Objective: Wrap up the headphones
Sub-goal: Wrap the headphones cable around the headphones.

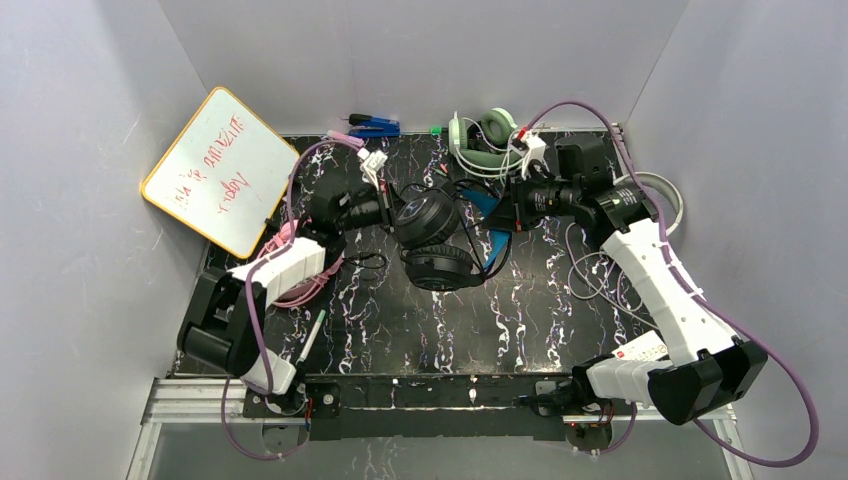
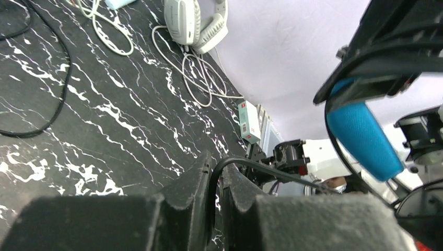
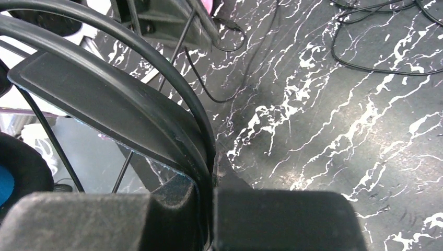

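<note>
1. The black counter with white marble veining (image 1: 400, 320) sits between pale grey walls (image 1: 420, 50).
2. The black-and-blue over-ear headphones (image 1: 432, 240) are at the counter's middle, between the two grippers.
3. The left gripper (image 2: 217, 170), left of those headphones, has its fingers pinched together on a thin black cord (image 2: 277, 171).
4. The right gripper (image 3: 211, 183) has its fingers clamped on their black headband (image 3: 120, 104).
5. Behind them lie pale green padded headphones (image 1: 482, 140).
6. Left of them, pink headphones (image 1: 285, 238) lie partly under the left arm.
7. Farther left, a yellow-framed whiteboard (image 1: 222, 170) leans against the wall.
</note>
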Motion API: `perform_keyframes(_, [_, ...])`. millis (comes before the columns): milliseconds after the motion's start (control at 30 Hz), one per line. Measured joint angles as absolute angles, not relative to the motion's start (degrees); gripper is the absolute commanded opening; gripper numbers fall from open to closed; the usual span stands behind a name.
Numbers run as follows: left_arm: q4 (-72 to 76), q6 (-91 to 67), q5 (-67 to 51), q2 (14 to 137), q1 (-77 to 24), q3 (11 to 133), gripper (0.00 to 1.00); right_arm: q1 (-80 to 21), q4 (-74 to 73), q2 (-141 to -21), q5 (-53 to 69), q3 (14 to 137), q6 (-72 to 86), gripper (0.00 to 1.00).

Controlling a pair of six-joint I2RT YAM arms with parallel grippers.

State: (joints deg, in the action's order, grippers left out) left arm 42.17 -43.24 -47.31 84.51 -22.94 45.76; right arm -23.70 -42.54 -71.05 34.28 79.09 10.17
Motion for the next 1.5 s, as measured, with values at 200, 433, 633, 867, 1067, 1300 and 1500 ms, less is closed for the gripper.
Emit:
perform_keyframes(200, [27.9, -40.0, -48.6, 88.4, -20.4, 55.5, 0.26, -24.8, -41.0, -71.0, 32.9, 76.8, 9.2, 0.01])
perform_keyframes(433, [22.7, -34.7, -39.4, 88.4, -20.1, 54.0, 0.2, -25.5, -43.5, -73.2, 34.9, 85.4, 14.6, 0.01])
perform_keyframes(633, [23.2, -30.4, -31.9, 88.4, -23.0, 50.2, 0.16, -25.5, -43.9, -77.4, 34.9, 98.9, 21.4, 0.01])
perform_keyframes(867, [25.7, -28.9, -26.3, 89.3, -23.4, 48.2, 0.13, -25.5, -46.4, -79.3, 35.8, 104.1, 26.0, 0.01])
perform_keyframes(1067, [25.5, -28.1, -21.0, 89.6, -23.4, 48.2, 0.0, -25.5, -51.4, -79.3, 35.1, 103.9, 24.1, 0.01])
perform_keyframes(1300, [11.0, -22.6, -11.6, 89.5, -22.4, 58.9, 0.0, -26.0, -55.5, -76.1, 26.7, 91.1, 19.5, 0.01])
perform_keyframes(1500, [-1.9, -16.9, -8.9, 89.2, -21.1, 71.2, 0.0, -29.9, -55.4, -75.0, 14.2, 80.0, 16.1, 0.01])
